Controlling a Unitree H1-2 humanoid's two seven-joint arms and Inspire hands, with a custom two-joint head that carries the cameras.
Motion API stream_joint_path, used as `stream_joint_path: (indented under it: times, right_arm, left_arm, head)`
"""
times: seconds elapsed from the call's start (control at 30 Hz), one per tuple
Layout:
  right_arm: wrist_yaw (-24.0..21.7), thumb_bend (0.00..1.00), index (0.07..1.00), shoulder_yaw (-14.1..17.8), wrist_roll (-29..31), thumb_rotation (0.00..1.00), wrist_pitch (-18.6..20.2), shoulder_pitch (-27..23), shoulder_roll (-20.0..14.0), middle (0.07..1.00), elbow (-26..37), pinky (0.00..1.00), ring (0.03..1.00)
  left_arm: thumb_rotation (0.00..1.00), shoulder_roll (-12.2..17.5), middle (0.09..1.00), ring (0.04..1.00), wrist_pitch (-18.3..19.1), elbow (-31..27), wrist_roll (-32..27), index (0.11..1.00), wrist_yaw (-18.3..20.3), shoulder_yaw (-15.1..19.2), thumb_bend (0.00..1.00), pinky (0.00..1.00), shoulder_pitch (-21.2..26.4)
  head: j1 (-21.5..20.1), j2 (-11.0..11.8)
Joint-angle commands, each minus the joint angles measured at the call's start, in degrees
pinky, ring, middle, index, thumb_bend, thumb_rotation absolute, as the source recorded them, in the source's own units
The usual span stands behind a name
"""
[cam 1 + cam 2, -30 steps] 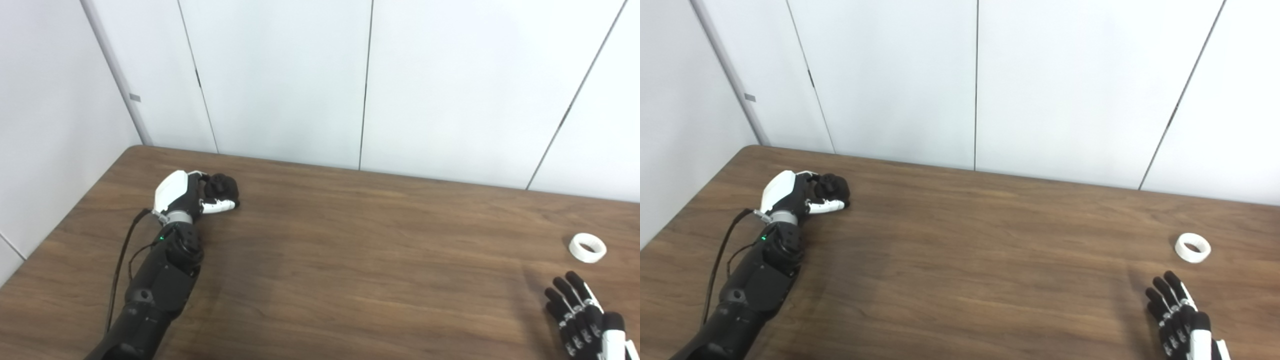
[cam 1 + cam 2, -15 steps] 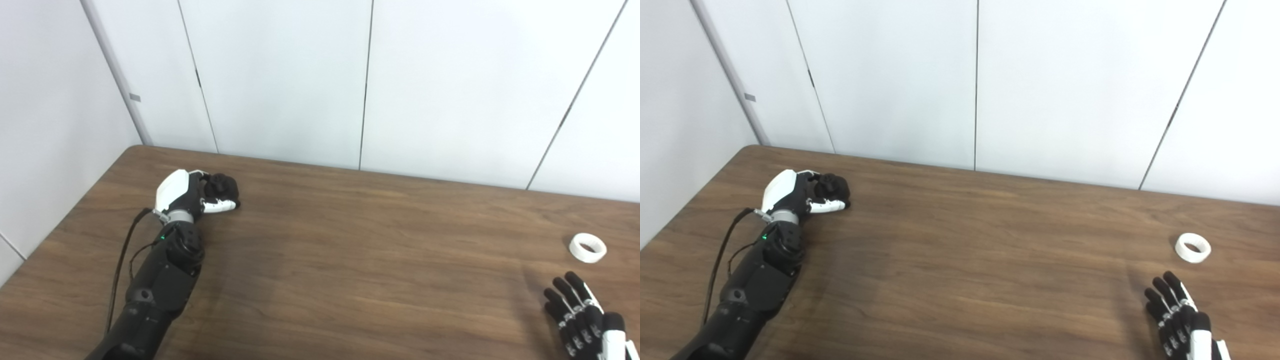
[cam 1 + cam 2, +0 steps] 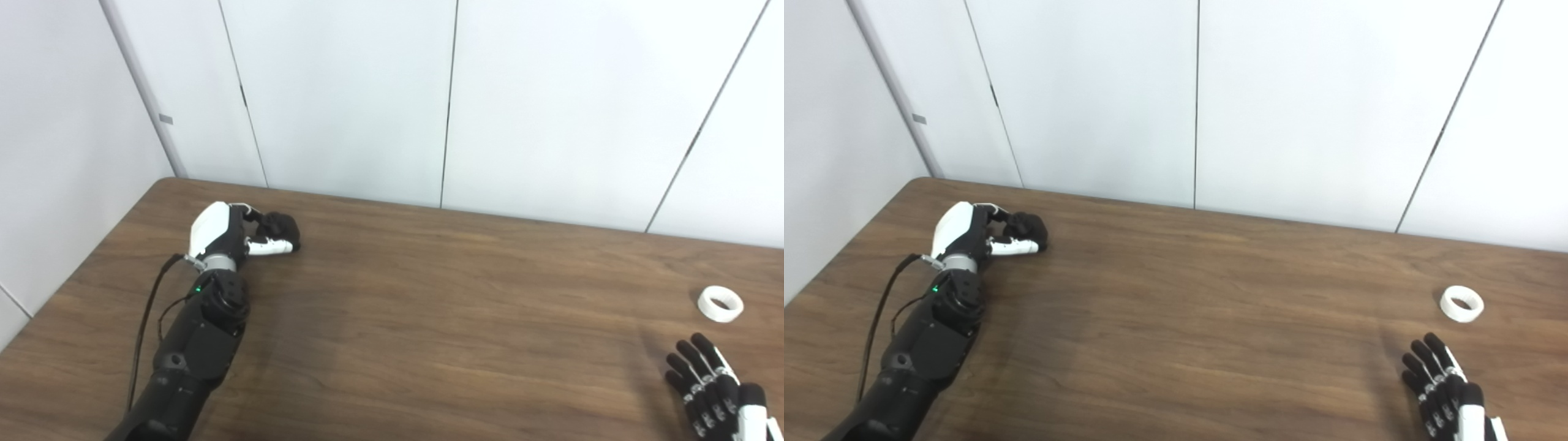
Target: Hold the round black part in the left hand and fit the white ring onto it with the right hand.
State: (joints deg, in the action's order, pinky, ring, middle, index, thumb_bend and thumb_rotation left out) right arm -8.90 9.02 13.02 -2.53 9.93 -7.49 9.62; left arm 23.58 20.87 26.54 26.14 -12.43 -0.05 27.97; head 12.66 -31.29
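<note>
Black part point(image 3: 280, 224) at far left of brown table point(image 3: 429, 318), pinched in left hand point(image 3: 236, 236) fingers. White ring point(image 3: 720, 303) lies near right, just beyond right hand point(image 3: 710, 389), fingers spread, empty. White wall panels point(image 3: 551, 104) behind.

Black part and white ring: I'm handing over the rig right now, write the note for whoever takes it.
Left hand: closed around the round black part, far left of the table.
Right hand: open, holding nothing, at the near right edge.
White ring: lying on the table just beyond the right hand, untouched.
Done: black part gripped.
Left: pick up the ring, bring the hands together, fit it on.
</note>
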Motion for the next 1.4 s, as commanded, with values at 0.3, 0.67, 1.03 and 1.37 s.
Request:
stream_joint_path:
  times: [0.3, 0.67, 1.03, 1.37]
  right_arm:
    - [-0.4, 0.57, 0.912, 0.0, 0.3, 0.99, -1.2, 3.7, 0.1, 0.914, -3.1, 0.89, 0.897]
    - [-0.3, 0.59, 0.901, -0.2, 0.1, 0.96, -1.8, 3.6, 0.3, 0.899, -3.3, 0.88, 0.884]
    - [-0.2, 0.61, 0.9, -0.8, -1.2, 0.96, -1.7, 3.8, 0.2, 0.899, -2.8, 0.89, 0.893]
    - [0.6, 0.63, 0.883, -1.6, -1.9, 0.93, 0.0, 3.7, 1.2, 0.894, -1.3, 0.88, 0.895]
  left_arm:
    - [0.04, 1.5, 0.757, 0.798, -3.4, -1.4, 0.0, 0.485, -0.4, -0.5, 0.52, 0.7, 1.3]
    - [0.04, 0.6, 0.744, 0.832, -2.8, -16.2, 1.0, 0.484, 2.0, -2.1, 0.52, 0.76, -5.4]
    - [0.05, -1.6, 0.734, 0.825, 2.7, -37.6, 7.1, 0.485, 9.4, -7.2, 0.52, 0.77, -12.1]
    - [0.05, -6.2, 0.734, 0.819, 3.6, -49.1, 12.4, 0.484, 17.1, -14.3, 0.52, 0.78, -17.9]
  head:
    - [-0.3, 0.0]
    - [-0.8, -0.1]
    - [-1.7, -0.6]
    - [-4.0, -1.7]
